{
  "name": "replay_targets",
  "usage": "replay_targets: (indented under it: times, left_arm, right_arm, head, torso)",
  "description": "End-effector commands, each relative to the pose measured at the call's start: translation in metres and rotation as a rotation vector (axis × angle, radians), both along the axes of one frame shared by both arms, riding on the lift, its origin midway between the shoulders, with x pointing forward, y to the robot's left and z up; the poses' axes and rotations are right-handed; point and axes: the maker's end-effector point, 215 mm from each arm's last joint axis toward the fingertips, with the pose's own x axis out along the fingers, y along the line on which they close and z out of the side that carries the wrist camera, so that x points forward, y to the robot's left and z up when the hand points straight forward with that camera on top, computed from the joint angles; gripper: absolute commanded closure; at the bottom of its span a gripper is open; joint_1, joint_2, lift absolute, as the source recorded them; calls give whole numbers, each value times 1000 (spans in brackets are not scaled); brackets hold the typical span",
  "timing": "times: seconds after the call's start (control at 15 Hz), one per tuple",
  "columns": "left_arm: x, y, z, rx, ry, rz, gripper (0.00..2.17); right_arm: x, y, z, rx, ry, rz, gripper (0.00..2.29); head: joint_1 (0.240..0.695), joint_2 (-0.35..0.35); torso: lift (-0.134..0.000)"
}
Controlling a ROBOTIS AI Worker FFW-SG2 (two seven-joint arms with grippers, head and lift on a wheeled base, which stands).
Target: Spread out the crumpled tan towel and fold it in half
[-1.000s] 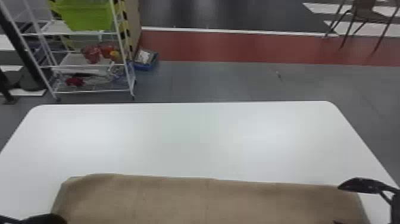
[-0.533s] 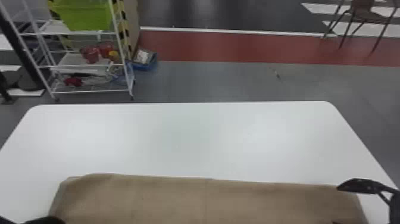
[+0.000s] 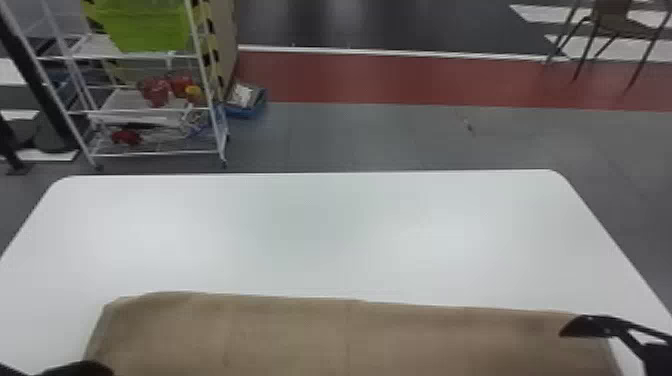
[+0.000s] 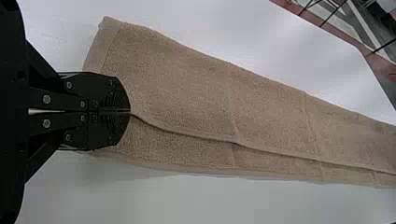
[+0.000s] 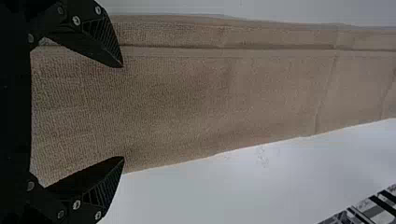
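Ok, towel (image 5: 201, 102) under R jaws

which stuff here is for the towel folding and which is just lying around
For the job:
- tan towel
- white table under it
- left gripper
- right gripper

Just around:
- white rack
- green bin
- blue tray
- chair

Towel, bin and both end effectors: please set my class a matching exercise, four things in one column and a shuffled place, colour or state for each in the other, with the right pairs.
1. Towel
2. Left end effector
3. Right end effector
4. Bin

A. Fingers apart
B. Green, on the white rack
C. Tan, lying on the white table
D. Fingers together

Pairs: 1-C, 2-D, 3-A, 4-B
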Motion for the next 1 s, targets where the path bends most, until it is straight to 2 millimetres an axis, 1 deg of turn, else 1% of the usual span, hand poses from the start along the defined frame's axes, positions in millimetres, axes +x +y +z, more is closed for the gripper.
replay_targets:
  times: [0.0, 0.07, 0.4, 0.47, 0.6, 0.67, 0.93]
  left_arm:
    - [-3, -3, -1, -2, 11, -8, 1544]
    - [-2, -5, -1, -5, 10, -11, 1544]
    - [5, -13, -1, -23, -4, -6, 1541]
    - [7, -14, -1, -31, -13, 4, 1430]
    - [11, -13, 0, -40, -30, 21, 748]
    - [12, -13, 0, -43, -33, 26, 707]
    - [13, -11, -3, -48, -39, 38, 718]
  right_arm:
    - [-13, -11, -15, -91, 48, 38, 211]
    - [-13, -13, -15, -99, 49, 40, 211]
    - [-16, -12, -17, -96, 56, 39, 211]
    - [-16, -11, -17, -94, 58, 37, 211]
    - [-17, -11, -19, -90, 62, 29, 211]
    - [-17, -11, -19, -88, 63, 26, 211]
    - [-16, -10, -18, -77, 61, 23, 211]
  head:
    - [695, -74]
    - [695, -91]
    - [695, -128]
    - [695, -131]
    - [695, -133]
    - [695, -133]
    - [695, -127]
  torso:
    - [-120]
    - [-120]
    - [-120]
    - [-120]
    - [-120]
    - [-120]
    - [-120]
